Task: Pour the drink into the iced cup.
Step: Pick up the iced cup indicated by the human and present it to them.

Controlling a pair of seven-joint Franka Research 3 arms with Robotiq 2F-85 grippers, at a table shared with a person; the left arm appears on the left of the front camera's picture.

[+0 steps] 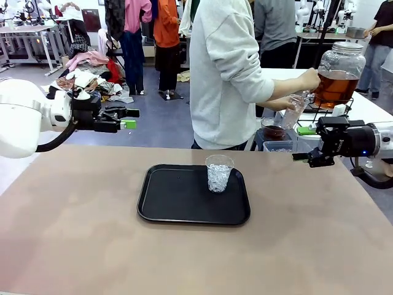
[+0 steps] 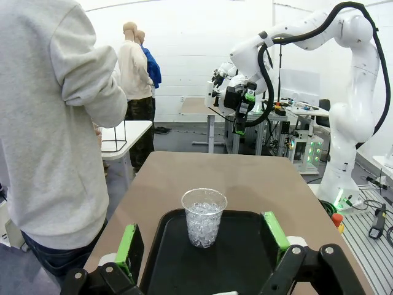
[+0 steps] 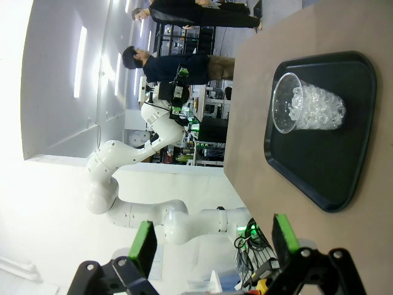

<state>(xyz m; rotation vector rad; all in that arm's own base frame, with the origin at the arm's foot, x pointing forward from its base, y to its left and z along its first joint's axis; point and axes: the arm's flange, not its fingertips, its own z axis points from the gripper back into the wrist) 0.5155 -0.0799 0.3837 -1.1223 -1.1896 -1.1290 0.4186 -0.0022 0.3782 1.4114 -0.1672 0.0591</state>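
Note:
The iced cup [image 1: 218, 173], clear plastic and full of ice, stands upright on the right part of a black tray [image 1: 184, 203] mid-table. It also appears in the left wrist view [image 2: 204, 216] and the right wrist view [image 3: 307, 109]. The amber drink [image 1: 334, 87] fills a glass dispenser jar on a side table at far right. There a person's hands hold a second clear cup [image 1: 295, 109] at the jar's tap. My left gripper [image 1: 130, 118] hovers open at the far left, well above the table. My right gripper [image 1: 302, 144] hovers open at the right, pointing toward the tray.
The person [image 1: 227, 74] stands at the table's far edge, turned toward the dispenser. A dark bowl [image 1: 273, 130] sits by the side table. Bare brown tabletop [image 1: 80, 233] surrounds the tray. Clothes lie on the floor [image 1: 92, 80] behind.

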